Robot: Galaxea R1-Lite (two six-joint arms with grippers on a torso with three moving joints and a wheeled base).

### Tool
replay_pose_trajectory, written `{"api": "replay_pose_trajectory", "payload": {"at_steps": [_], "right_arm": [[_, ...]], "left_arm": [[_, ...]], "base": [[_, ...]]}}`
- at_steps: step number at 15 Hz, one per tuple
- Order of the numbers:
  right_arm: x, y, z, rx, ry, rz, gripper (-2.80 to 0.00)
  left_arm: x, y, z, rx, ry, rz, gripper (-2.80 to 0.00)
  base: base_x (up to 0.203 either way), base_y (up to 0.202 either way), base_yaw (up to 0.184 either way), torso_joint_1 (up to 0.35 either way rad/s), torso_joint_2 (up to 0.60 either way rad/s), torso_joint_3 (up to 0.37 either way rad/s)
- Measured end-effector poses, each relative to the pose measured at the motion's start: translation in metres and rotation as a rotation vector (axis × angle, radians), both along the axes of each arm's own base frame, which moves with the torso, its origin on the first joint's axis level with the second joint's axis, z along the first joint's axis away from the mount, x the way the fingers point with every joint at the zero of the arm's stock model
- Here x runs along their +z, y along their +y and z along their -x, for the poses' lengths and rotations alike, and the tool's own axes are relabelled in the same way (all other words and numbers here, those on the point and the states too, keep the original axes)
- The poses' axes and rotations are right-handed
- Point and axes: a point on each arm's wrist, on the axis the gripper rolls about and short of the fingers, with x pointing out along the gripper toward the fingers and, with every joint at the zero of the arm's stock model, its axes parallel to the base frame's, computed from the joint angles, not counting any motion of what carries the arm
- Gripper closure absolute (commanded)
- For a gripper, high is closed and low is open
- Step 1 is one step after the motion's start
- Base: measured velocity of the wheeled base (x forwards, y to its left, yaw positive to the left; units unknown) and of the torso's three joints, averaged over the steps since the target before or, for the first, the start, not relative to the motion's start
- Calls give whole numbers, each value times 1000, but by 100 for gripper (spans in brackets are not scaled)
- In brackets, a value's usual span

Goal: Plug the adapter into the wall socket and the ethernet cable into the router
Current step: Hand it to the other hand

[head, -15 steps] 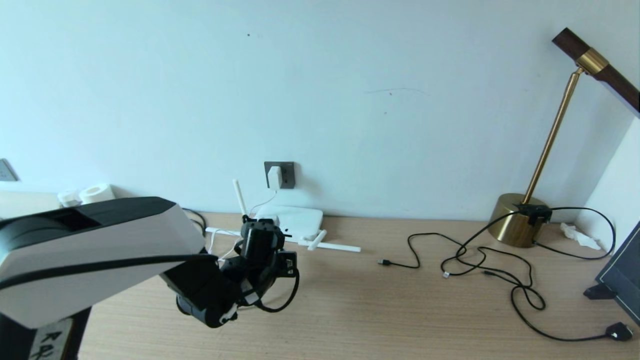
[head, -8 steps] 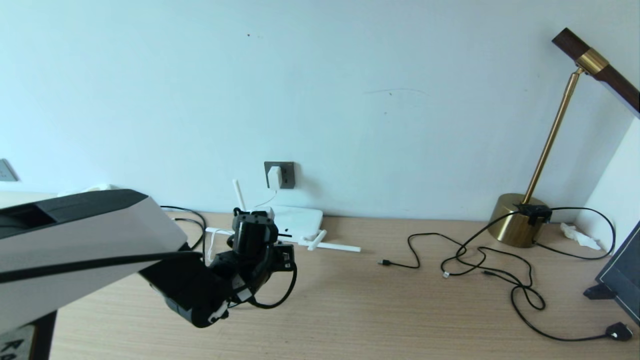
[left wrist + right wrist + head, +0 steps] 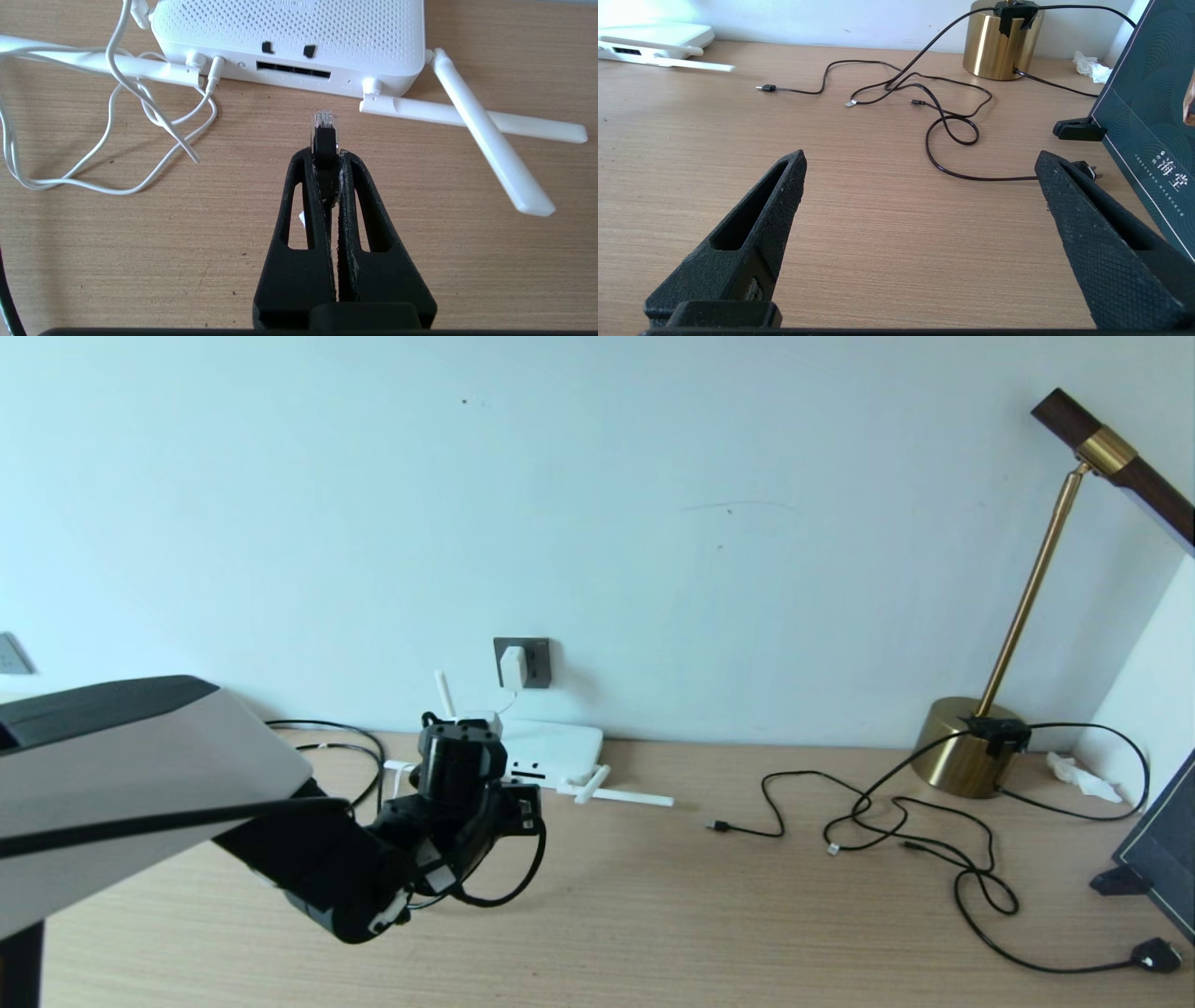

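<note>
1. My left gripper (image 3: 325,154) has its jaws clamped on the ethernet cable (image 3: 324,135); its clear plug sits just short of the router (image 3: 289,32) port slot, not touching.
2. Adapter (image 3: 512,666) is seated in the wall socket (image 3: 536,662), above the router.
3. My right gripper (image 3: 920,163) hangs over the tabletop (image 3: 859,224), jaws wide apart, holding nothing.

Left arm (image 3: 140,784) is a chunky white shell with black trim, black wrist, loose black cable looped alongside. Both grippers have 2 black textured, slotted fingers (image 3: 752,242).
</note>
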Motion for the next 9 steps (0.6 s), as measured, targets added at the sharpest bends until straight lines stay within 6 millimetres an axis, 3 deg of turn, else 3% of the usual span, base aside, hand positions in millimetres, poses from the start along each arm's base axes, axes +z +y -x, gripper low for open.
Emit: {"api": "replay_pose_trajectory", "payload": {"at_steps": [9], "right_arm": [[1,0,-1,-1,-40,0,-280]], "left_arm": [[0,3,-9,-4,-1,-17,0]], "base": [[0,0,0,0,0,0]]}}
